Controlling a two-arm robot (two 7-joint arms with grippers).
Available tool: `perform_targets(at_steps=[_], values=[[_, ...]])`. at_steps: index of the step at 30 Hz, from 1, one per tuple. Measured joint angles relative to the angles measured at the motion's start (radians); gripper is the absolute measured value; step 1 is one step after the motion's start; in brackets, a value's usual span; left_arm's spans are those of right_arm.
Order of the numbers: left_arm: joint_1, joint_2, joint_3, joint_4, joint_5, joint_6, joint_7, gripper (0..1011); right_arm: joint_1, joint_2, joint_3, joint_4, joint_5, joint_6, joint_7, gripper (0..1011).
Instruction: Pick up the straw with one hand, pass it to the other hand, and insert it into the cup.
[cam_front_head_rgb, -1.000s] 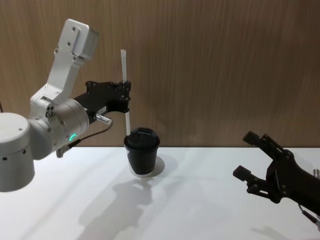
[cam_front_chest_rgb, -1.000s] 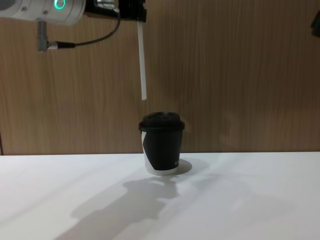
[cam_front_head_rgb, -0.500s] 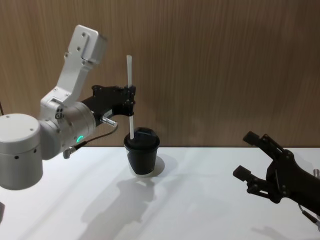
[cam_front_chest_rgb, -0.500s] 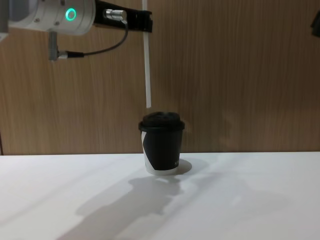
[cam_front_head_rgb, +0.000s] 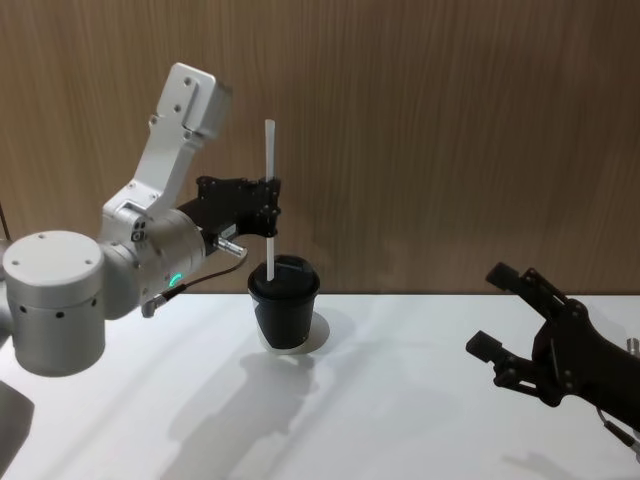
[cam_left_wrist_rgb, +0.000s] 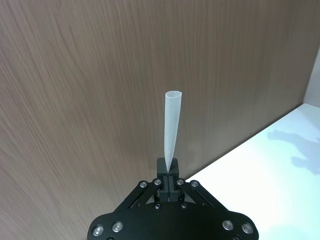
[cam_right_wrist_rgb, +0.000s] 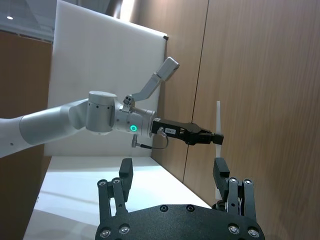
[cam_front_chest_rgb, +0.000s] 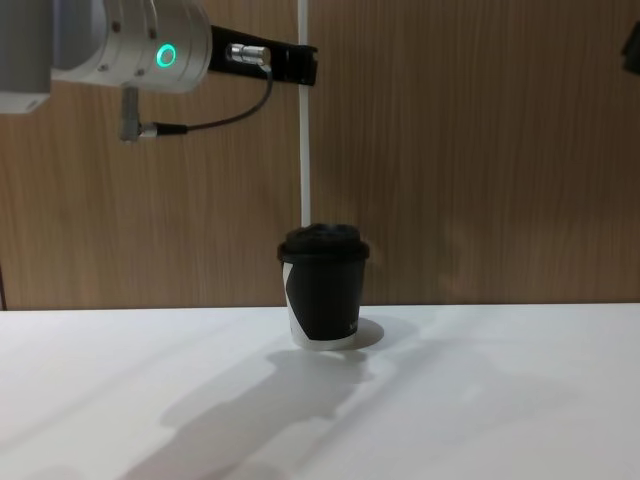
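left hand (cam_front_head_rgb: 272, 207) grips straw (cam_front_head_rgb: 270, 170), tip at cup (cam_front_head_rgb: 284, 312) lid, contact unclear; right hand (cam_front_head_rgb: 512, 325) wide

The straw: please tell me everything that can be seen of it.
The straw is a thin, straight, translucent white tube that looks like plastic, with an open end at the top. It stands almost upright, pinched partway along between the shut fingers of the left gripper. Its lower end is right at the black lid of the cup, towards the lid's left side; whether it has entered the lid cannot be told.

Open tabletop (cam_front_head_rgb: 400, 400) around cup (cam_front_head_rgb: 284, 312)
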Motion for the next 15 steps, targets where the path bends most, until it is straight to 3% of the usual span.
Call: perform_targets(at_steps=[15], values=[[-0.022, -0.025, 0.014, 0.061, 0.03, -0.031, -0.011, 3, 0.0, 0.0, 0.0, 0.0, 0.0, 0.0, 0.0, 1001]])
